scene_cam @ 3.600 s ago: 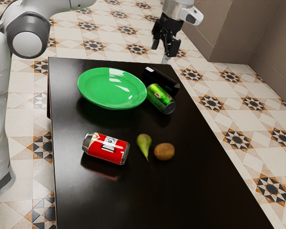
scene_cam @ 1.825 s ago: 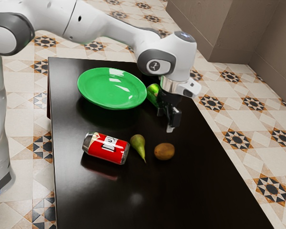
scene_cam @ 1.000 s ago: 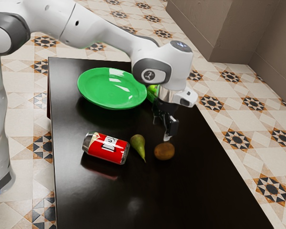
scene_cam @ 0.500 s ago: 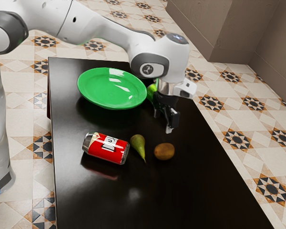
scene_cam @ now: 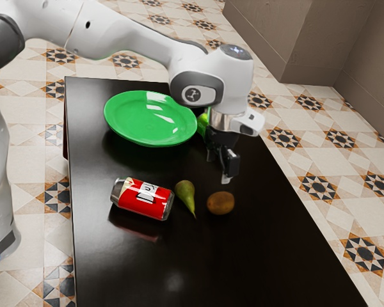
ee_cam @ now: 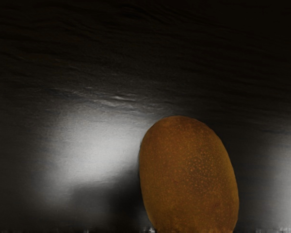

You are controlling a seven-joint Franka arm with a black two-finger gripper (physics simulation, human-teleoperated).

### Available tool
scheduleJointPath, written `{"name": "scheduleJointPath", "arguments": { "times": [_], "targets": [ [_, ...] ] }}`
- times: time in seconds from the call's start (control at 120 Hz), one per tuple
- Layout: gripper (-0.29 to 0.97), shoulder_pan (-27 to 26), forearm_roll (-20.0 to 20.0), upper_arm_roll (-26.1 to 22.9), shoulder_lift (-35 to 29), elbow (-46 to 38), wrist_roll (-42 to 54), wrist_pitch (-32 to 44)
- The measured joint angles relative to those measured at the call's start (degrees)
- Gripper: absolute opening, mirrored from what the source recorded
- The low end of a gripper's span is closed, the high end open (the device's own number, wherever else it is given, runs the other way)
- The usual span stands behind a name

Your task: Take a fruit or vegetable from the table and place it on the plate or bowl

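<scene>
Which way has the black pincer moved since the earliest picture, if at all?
Yes. From beyond the far edge of the table, the pincer came down past the green plate and now hangs just above the kiwi.

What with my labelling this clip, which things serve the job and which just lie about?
For the job: kiwi, pear, green plate, gripper.
Lying about: red can, green can.

Pear [scene_cam: 187, 194] lies between can [scene_cam: 142, 198] and kiwi [scene_cam: 221, 203] on table [scene_cam: 243, 268].
</scene>
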Motion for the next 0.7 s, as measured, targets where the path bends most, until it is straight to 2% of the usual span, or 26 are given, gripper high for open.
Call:
{"name": "scheduleJointPath", "arguments": {
  "times": [0.7],
  "targets": [
    [0.68, -1.2, -0.1, -1.0, 3.4, -2.7, -0.9, 2.8]
  ]
}}
